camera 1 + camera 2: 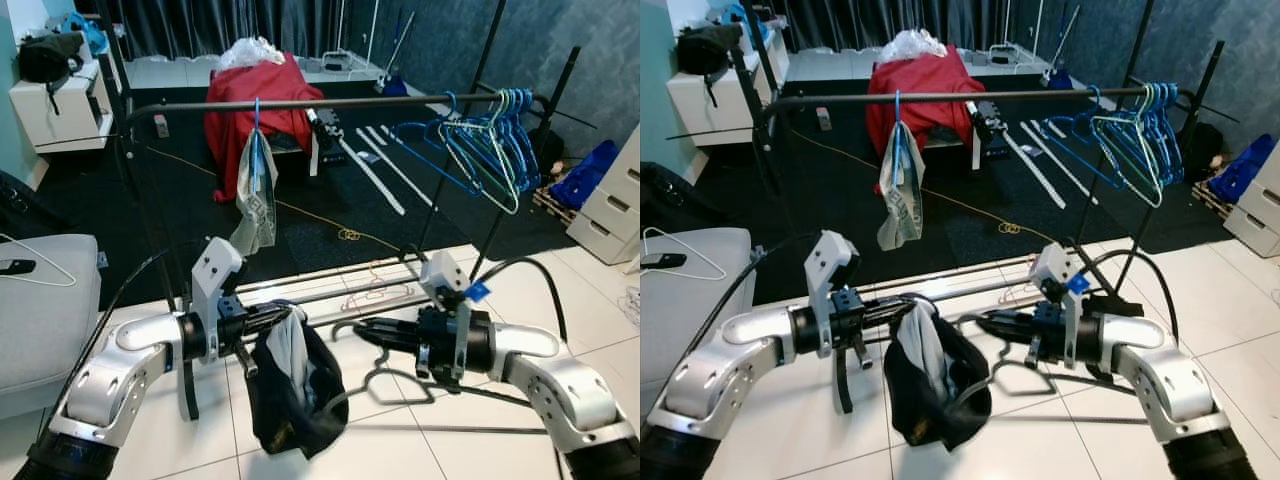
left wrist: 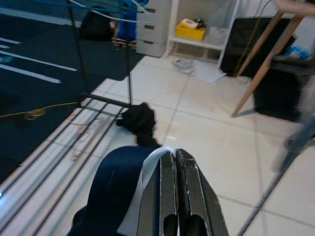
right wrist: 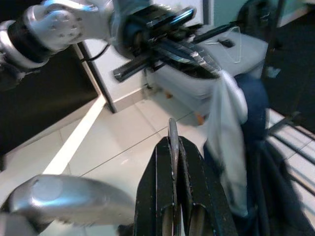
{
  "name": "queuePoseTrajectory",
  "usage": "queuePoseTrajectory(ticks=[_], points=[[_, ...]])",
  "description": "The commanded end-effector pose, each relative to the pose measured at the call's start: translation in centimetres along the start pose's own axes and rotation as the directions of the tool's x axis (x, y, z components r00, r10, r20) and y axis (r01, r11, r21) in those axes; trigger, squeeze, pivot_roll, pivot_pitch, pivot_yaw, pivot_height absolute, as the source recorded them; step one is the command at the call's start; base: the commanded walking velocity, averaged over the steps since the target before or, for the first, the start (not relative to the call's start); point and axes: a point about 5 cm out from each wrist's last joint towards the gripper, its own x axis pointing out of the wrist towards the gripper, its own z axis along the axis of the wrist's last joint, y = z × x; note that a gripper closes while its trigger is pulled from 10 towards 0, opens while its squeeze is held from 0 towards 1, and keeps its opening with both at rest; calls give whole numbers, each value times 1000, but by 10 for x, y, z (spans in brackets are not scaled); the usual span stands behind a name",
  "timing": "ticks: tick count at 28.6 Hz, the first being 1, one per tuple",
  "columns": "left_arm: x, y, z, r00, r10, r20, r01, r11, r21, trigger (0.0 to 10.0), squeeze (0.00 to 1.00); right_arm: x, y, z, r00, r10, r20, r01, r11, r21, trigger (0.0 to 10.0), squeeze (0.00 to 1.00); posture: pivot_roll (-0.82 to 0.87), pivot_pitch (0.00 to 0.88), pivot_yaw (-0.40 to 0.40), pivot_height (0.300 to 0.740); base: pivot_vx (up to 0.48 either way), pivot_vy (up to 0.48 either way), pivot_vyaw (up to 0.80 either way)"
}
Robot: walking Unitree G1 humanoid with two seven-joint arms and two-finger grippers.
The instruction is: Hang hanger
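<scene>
My left gripper (image 1: 283, 315) is shut on a dark navy garment (image 1: 295, 395) with a pale lining, which droops below it over the white tiles. Facing it from the right, my right gripper (image 1: 362, 328) is shut on a dark wire hanger (image 1: 385, 372) that hangs beneath it, close beside the garment. In the right wrist view the fingers (image 3: 189, 196) pinch the thin hanger wire (image 3: 172, 137), with the garment (image 3: 229, 123) just ahead. Behind both runs the black clothes rail (image 1: 350, 102), well above the grippers.
A grey-white garment on a blue hanger (image 1: 256, 190) hangs at the rail's left; several blue and green hangers (image 1: 490, 145) crowd its right end. The rack's base bars (image 1: 330, 285) lie on the floor ahead. A grey cushion (image 1: 40, 300) is left, white drawers (image 1: 610, 210) right.
</scene>
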Motion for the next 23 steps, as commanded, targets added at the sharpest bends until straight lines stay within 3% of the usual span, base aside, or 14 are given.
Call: queuePoseTrajectory(ticks=[1,8,9,11,12,14,15,18,20,21,22,23], points=[[-1,3,3,1000,-2,2,2,1000,28,0,0,-2,3,3,1000,20,10,-20,1000,4,10000,0,-118,74,-46,740,0,0,0],[3,4,4,1000,-10,6,10,1000,29,0,0,-3,0,12,1000,-19,5,19,997,-78,10000,0,-123,70,-40,740,0,0,0],[3,4,3,1000,-2,-3,2,1000,20,0,0,-2,-1,11,999,-41,-17,39,994,-103,10000,0,-122,68,-39,740,0,0,0],[1,15,-11,991,114,-64,-115,993,-3,0,0,-3,-8,-7,975,-150,-165,123,979,-163,10000,0,-120,69,-39,740,0,0,0],[1,15,-11,991,114,-64,-115,993,-3,0,0,-3,-8,-7,975,-150,-165,123,979,-163,10000,0,-120,69,-39,740,0,0,0],[-3,35,-31,931,343,-128,-349,937,-26,0,0,-5,-13,-34,923,-274,-271,242,959,-144,10000,0,-110,62,-39,740,0,0,0],[-3,35,-31,931,343,-128,-349,937,-26,0,0,-5,-13,-34,923,-274,-271,242,959,-144,10000,0,-110,62,-39,740,0,0,0],[-11,48,-55,824,532,-193,-548,836,-37,0,0,-3,-10,-54,892,-356,-278,347,934,-83,10000,0,-108,61,-35,740,0,0,0],[-11,48,-55,824,532,-193,-548,836,-37,0,0,-3,-10,-54,892,-356,-278,347,934,-83,10000,0,-108,61,-35,740,0,0,0],[-17,48,-70,770,599,-219,-624,779,-62,0,0,-2,-11,-60,868,-436,-239,439,898,-45,10000,0,-109,57,-32,740,0,0,0],[-17,48,-70,770,599,-219,-624,779,-62,0,0,-2,-11,-60,868,-436,-239,439,898,-45,10000,0,-109,57,-32,740,0,0,0],[-20,46,-78,741,632,-229,-664,739,-109,1608,0,-4,-17,-63,825,-528,-202,532,846,-38,10000,0,-111,58,-31,740,0,0,0]])
